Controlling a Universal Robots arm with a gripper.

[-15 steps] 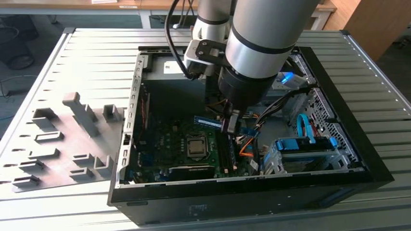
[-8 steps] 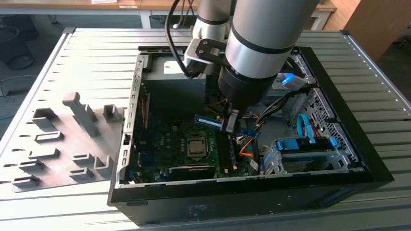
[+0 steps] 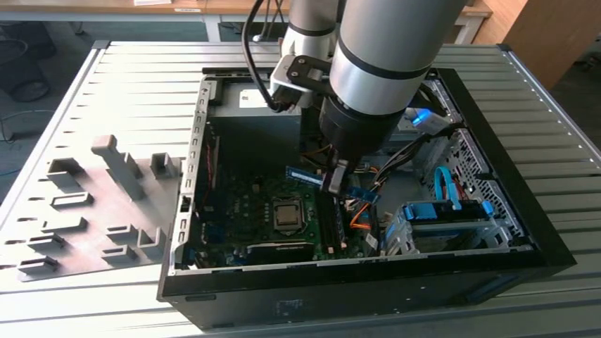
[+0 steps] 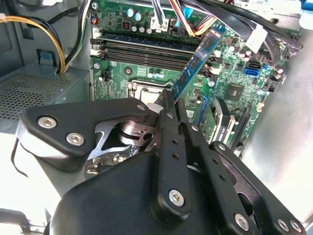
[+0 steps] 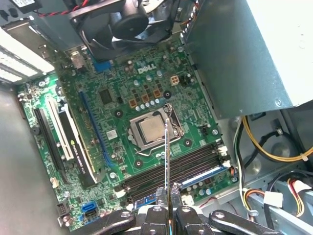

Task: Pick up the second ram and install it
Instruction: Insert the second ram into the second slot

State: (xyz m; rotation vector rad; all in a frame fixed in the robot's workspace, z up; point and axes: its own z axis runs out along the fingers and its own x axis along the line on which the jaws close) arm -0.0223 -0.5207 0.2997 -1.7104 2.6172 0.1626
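The second ram (image 3: pixel 305 174), a thin blue-green stick, hangs level above the motherboard (image 3: pixel 235 218) inside the open computer case (image 3: pixel 511 204). My gripper (image 3: pixel 336 182) is shut on its middle. In the second wrist view the ram (image 4: pixel 198 58) slants away from the gripper (image 4: pixel 172 102) over the board. In the first wrist view the ram (image 5: pixel 166 152) shows edge-on as a thin line rising from the gripper (image 5: pixel 168 193). It crosses the dark memory slots (image 5: pixel 188 164) and ends near the CPU socket (image 5: pixel 151 129). It is held clear above the slots.
The slot farthest from the socket carries a blue strip (image 5: pixel 205 175). A fan (image 5: pixel 122 22), a grey power supply (image 5: pixel 244 49) and loose cables (image 5: pixel 264 147) ring the board. Blue drive cage (image 3: pixel 441 218) at the exterior view's right; grey holder plate (image 3: pixel 84 204) outside the case.
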